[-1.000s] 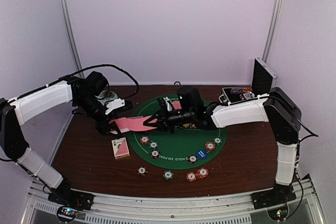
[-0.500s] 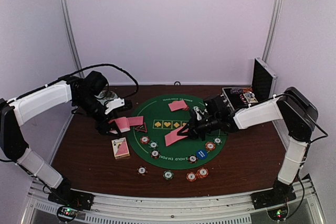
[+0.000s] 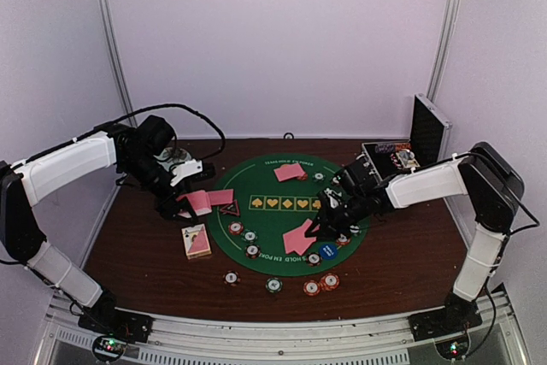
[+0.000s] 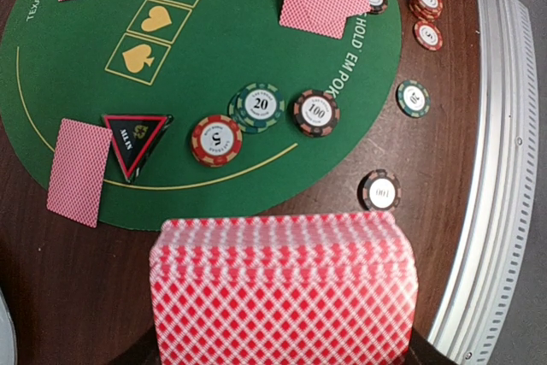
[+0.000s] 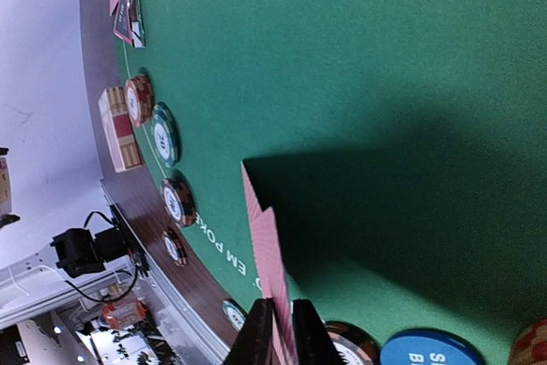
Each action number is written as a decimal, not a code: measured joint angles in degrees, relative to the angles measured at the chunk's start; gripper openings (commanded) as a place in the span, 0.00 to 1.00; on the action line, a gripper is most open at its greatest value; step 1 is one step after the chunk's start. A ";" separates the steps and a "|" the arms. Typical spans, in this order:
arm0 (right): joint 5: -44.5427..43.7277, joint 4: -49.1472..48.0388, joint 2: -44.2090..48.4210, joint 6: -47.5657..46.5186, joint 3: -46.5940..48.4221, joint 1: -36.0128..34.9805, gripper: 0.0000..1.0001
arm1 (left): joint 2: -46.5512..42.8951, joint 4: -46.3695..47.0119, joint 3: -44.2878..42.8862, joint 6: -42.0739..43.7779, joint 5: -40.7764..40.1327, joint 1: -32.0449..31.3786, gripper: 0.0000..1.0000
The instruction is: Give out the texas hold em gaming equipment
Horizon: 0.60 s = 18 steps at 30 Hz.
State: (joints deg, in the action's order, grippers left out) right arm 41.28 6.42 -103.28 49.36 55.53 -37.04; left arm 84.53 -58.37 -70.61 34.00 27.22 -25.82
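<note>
My left gripper (image 3: 182,204) is shut on a deck of pink-backed playing cards (image 4: 282,288), held above the table's left side. My right gripper (image 5: 286,309) is shut on pink-backed cards (image 5: 267,245), seen edge-on and low over the green felt mat (image 3: 282,190) at its front right. Single cards lie at the mat's left (image 4: 79,170) and far side (image 3: 289,172). A black-red triangle marker (image 4: 132,138) sits next to the left card. Striped chips (image 4: 261,107) and a blue disc (image 5: 427,352) line the mat's near rim.
An open silver-black case (image 3: 402,153) stands at the back right. A card box (image 3: 197,241) lies on the wood left of the mat. Loose chips (image 3: 273,285) sit on the wood near the front. A metal rail (image 3: 282,331) runs along the near edge.
My right gripper has pulled cards off the left gripper's deck and carried them right and down to the mat's front right. The left arm has stayed put.
</note>
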 measured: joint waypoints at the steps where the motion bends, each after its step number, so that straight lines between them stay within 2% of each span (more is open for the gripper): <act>1: -0.22 0.96 0.26 -0.66 0.00 0.13 0.29 | -0.02 0.00 0.00 0.00 0.00 0.00 0.00; 4: -1.22 4.11 1.20 -2.43 0.04 0.55 0.38 | -0.02 0.00 0.00 0.00 0.00 0.00 0.00; 7: -2.32 6.56 2.19 -4.15 0.11 0.76 0.38 | 0.00 -0.04 0.00 0.00 0.04 0.00 0.00; 9: -2.80 7.56 2.69 -4.52 0.11 0.79 0.33 | -0.02 -0.04 0.00 0.00 0.02 0.00 0.00; 12: -3.04 7.89 3.02 -4.59 0.17 0.81 0.20 | -0.02 -0.04 0.00 0.00 0.02 0.00 0.00; 18: -2.95 6.84 3.02 -3.80 0.17 0.81 0.13 | -0.22 -0.02 0.00 0.22 -0.04 0.00 0.00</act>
State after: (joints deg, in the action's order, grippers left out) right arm 38.33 13.26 -100.27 45.56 55.70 -36.23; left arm 84.31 -58.39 -70.61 34.22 27.18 -25.82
